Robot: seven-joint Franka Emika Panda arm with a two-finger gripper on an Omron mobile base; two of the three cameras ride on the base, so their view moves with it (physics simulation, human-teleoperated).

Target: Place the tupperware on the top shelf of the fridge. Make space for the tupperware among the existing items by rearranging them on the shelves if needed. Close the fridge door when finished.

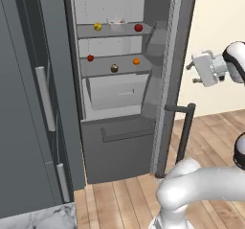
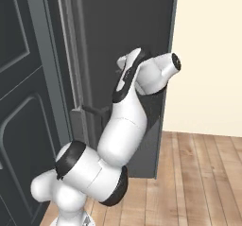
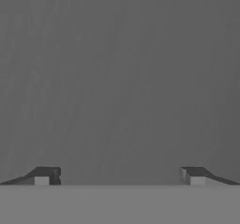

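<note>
On the top shelf [image 1: 115, 30] of the tall dark-grey fridge [image 1: 119, 142], a small clear tupperware box [image 1: 115, 21] is seen near the middle, between a yellow fruit [image 1: 97, 26] to its left and a red fruit [image 1: 138, 28] to its right — all three well apart. One shelf below the tupperware, another red fruit [image 1: 90, 58], a brown cupcake [image 1: 114, 68] and an orange [image 1: 136, 61] are spread out, and under them a light-grey pull-out drawer [image 1: 116, 90] is shut. To the right of the tupperware the dark-grey fridge door [image 1: 172, 79] stands wide open, its grey rack bins turned inward and its long dark handle [image 1: 184, 127] on the outer face. Beyond that door's outer side the white two-finger gripper [image 1: 190, 73] is held — fingers spread fully apart, nothing between them, pointed at the flat grey panel.
</note>
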